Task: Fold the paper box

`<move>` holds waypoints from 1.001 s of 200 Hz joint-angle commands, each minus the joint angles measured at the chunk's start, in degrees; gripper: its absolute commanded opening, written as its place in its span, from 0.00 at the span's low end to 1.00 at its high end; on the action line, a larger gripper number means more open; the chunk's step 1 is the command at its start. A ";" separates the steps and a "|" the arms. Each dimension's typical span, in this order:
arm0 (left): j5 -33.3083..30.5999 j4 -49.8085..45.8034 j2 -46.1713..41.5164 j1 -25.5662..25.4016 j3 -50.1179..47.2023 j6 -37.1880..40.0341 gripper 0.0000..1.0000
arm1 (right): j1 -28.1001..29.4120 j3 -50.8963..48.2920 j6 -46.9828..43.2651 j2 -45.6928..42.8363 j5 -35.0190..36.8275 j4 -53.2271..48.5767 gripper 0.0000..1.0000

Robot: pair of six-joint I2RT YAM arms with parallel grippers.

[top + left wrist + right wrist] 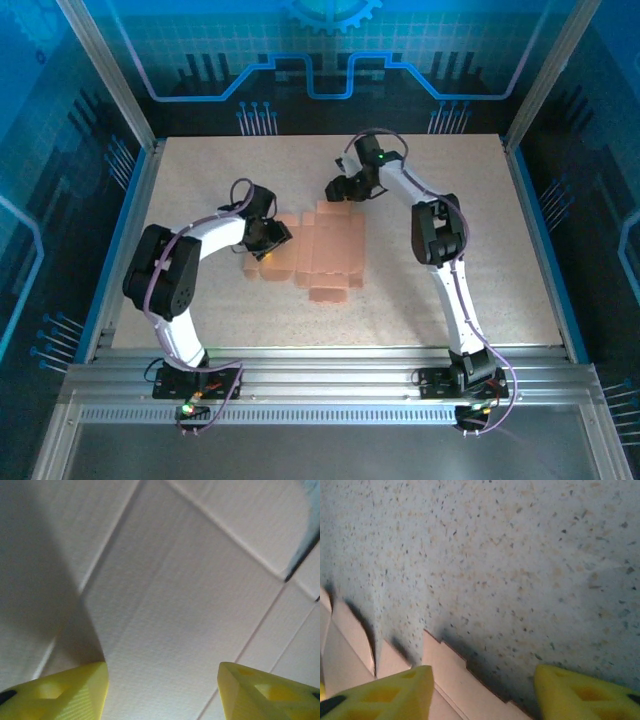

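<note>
The paper box point(327, 248) was recorded flat at the centre of the table point(460, 270), with the left gripper point(270, 243) parted over its left flap and the right gripper point(342, 190) parted at its far edge, nothing grasped; it might be slid, not creased, by uneven pushes.

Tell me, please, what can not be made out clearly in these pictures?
- Top view: the left gripper covers the left edge of the paper box; contact is too small to judge.
- Left wrist view: the box runs past every frame edge, so which panel this is cannot be told.
- Right wrist view: the right gripper and the bottom edge cut off the box flaps; shadow hides whether they lie flat.
</note>
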 commanded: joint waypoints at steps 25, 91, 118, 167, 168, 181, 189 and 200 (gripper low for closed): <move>-2.21 -6.82 9.93 0.36 12.29 12.21 0.61 | -2.70 -12.94 -1.00 -8.19 -6.62 1.94 0.43; -0.89 -10.08 14.44 1.42 19.20 20.34 0.63 | -5.32 -12.93 -19.24 -8.84 -22.41 -9.21 0.47; -0.72 -10.47 15.30 1.51 19.91 20.73 0.63 | -5.14 -12.62 -23.02 -9.50 -23.82 -11.89 0.43; -0.91 -10.82 14.90 1.50 20.40 21.44 0.69 | -5.71 -14.17 -18.16 -11.51 -12.85 -8.19 0.16; -0.90 -10.78 14.85 1.50 20.47 21.44 0.70 | -5.73 -14.30 -18.04 -11.61 -12.62 -8.04 0.15; -1.11 -10.61 13.45 1.35 20.45 21.53 0.76 | -5.83 -15.70 -16.92 -12.40 -9.78 -6.29 0.07; -1.40 -10.20 12.08 1.25 20.45 21.61 0.82 | -5.94 -16.83 -16.05 -14.45 -8.56 -5.07 0.05; -2.13 -9.31 9.52 0.86 20.32 21.80 0.91 | -6.35 -19.06 -14.46 -16.11 -6.85 -2.85 0.02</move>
